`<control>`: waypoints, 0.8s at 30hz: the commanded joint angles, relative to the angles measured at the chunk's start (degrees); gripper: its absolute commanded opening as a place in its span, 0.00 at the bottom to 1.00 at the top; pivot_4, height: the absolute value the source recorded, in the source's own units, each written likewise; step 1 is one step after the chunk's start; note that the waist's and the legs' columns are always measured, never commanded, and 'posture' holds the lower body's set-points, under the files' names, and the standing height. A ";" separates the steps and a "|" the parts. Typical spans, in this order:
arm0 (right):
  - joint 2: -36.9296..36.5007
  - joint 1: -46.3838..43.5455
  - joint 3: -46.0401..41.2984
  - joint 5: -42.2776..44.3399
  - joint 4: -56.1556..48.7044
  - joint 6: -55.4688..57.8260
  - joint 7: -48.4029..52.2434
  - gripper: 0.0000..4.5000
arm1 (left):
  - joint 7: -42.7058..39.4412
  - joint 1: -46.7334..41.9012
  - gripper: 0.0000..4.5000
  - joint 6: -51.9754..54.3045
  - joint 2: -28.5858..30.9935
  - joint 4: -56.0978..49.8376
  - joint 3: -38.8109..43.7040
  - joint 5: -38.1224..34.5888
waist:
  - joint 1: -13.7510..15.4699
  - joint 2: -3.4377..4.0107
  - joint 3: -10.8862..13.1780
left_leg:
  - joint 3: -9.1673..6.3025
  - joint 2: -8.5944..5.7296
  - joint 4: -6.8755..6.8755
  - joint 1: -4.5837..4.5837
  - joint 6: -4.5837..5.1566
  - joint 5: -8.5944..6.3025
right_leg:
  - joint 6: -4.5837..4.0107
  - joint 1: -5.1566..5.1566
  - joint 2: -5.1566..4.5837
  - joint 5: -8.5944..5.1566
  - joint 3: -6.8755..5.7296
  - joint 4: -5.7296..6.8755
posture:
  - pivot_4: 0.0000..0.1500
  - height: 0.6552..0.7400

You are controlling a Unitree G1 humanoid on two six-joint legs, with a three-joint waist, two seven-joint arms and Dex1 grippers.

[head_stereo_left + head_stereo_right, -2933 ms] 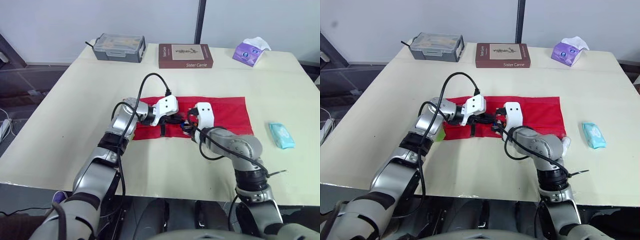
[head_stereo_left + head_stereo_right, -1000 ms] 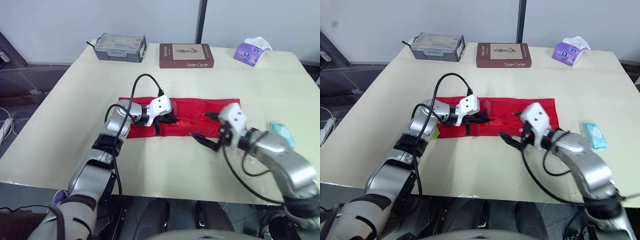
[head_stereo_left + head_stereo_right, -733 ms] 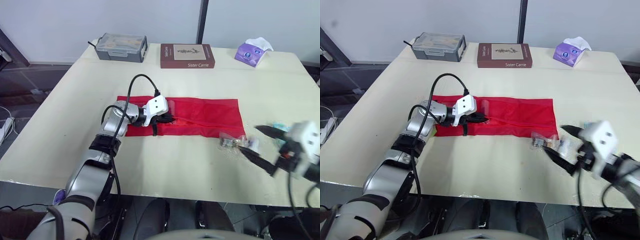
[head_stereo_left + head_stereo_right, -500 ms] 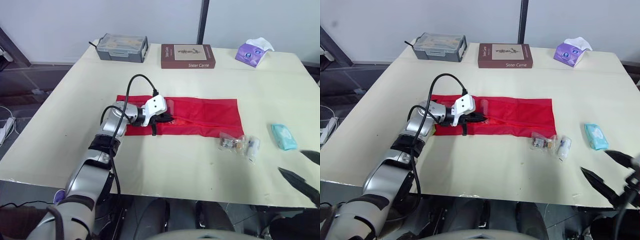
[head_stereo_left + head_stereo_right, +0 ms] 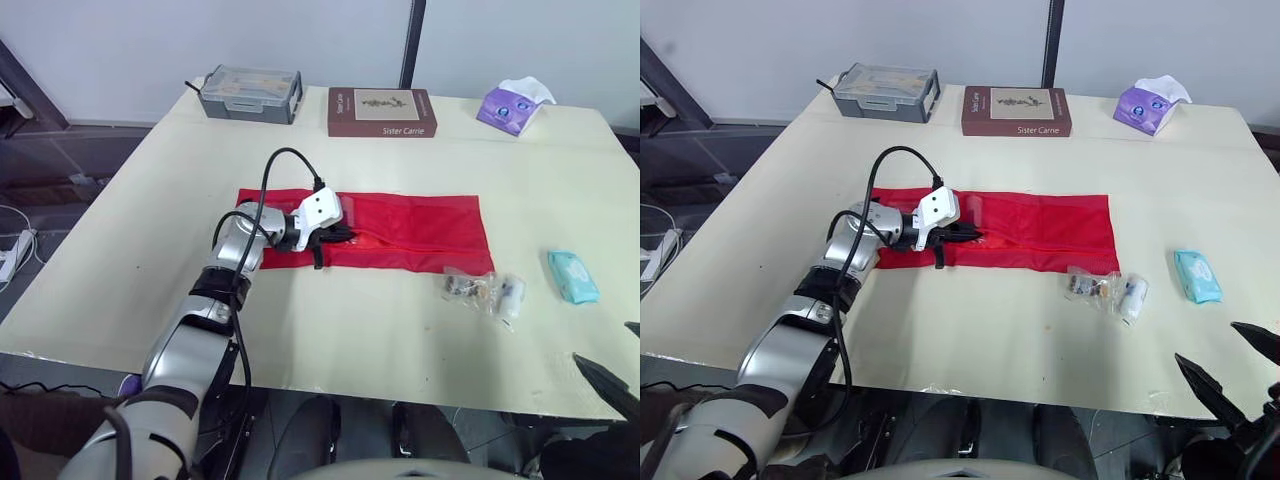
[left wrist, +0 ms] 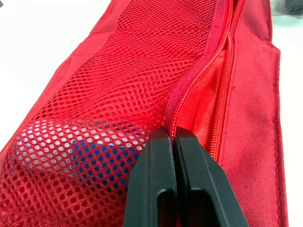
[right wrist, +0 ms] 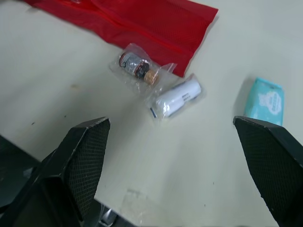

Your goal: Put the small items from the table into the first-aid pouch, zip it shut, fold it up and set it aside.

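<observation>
The red first-aid pouch [image 5: 1040, 235] lies flat and unfolded across the table's middle. My left gripper [image 5: 335, 236] is shut on it near its left end, pinching the fabric beside the zipper [image 6: 215, 80]. Something blue and white shows through the mesh [image 6: 71, 142]. Two small clear bags lie off the pouch's right front corner, one with a small corked bottle [image 5: 1089, 286], one with a white roll [image 5: 1131, 296]. A teal wipes pack [image 5: 1196, 276] lies farther right. My right gripper [image 5: 1230, 365] hangs open over the table's front right part, apart from all of them.
Along the far edge stand a grey plastic case [image 5: 887, 93], a brown book [image 5: 1016, 111] and a purple tissue pack [image 5: 1153, 105]. A black cable [image 5: 895, 165] arcs above my left wrist. Bare tabletop [image 5: 990, 330] stretches in front of the pouch.
My right arm has swung away from the pouch to the right and back toward the table's front edge, open. Two bagged items now show beside the pouch. The left gripper kept its hold.
</observation>
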 commanded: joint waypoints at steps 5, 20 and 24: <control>-5.97 -2.49 10.29 15.17 -1.17 8.31 -28.52 0.99 | -0.77 -2.13 0.00 -1.06 -0.44 -1.47 -0.05 -0.26 | 0.04 0.00 0.00 | -0.01 0.01 -0.04 -0.02 0.00 0.00 | -0.04 0.00 -0.19 0.00 -0.01 -0.07 | 1.00 1.00; -7.55 -31.12 39.39 31.49 12.91 10.07 -75.72 0.99 | -0.56 -0.65 0.00 1.21 -1.16 -4.84 -0.16 -0.56 | -0.09 -0.01 -0.01 | 0.07 -0.01 -0.02 -0.01 0.02 0.01 | -0.01 0.02 0.09 0.02 0.06 -0.06 | 1.00 1.00; -6.18 -36.03 43.76 30.28 16.77 10.33 -81.95 0.99 | -0.44 -0.50 0.00 1.82 -1.33 -5.33 -0.12 -0.59 | -0.08 0.02 -0.03 | 0.08 -0.06 -0.01 -0.01 0.03 0.02 | 0.00 0.04 0.10 0.03 0.09 -0.05 | 1.00 1.00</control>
